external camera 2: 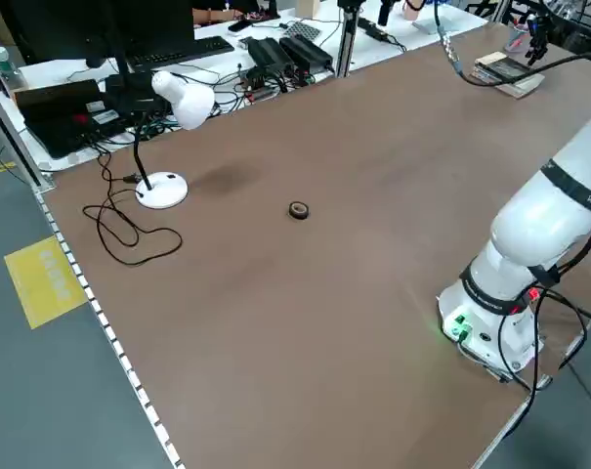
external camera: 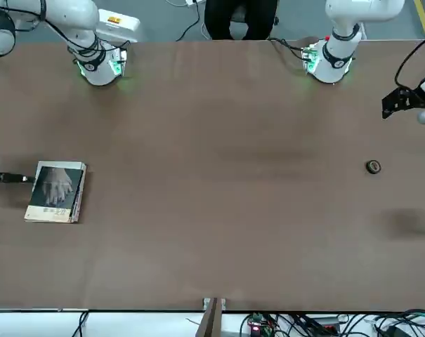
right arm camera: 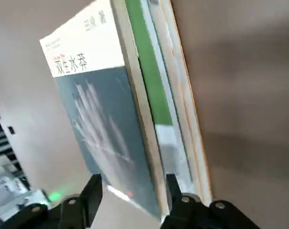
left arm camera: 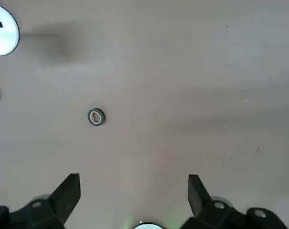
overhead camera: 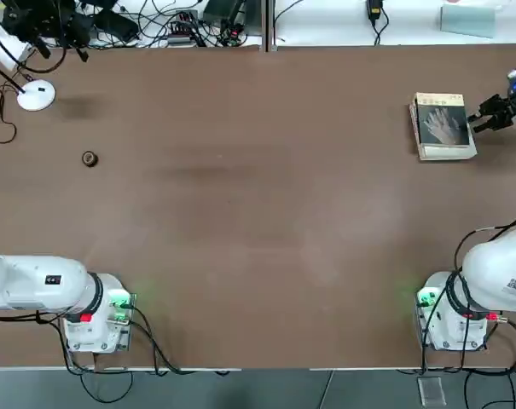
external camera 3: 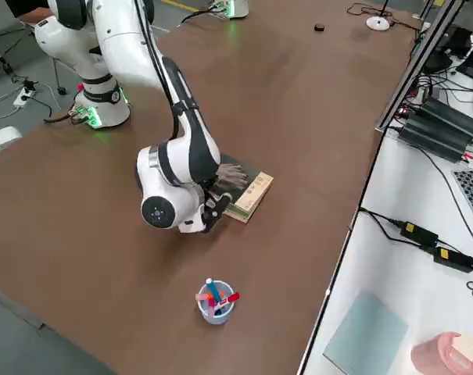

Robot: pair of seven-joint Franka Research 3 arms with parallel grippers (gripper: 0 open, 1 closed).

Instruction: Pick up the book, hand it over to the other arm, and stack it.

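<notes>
While books sit stacked [overhead camera: 443, 128] | right gripper [right arm camera: 130, 202] beside them

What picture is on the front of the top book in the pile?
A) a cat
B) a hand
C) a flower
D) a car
B, because the cover of the top book shows a pale hand with its fingers spread on a dark background.
</notes>
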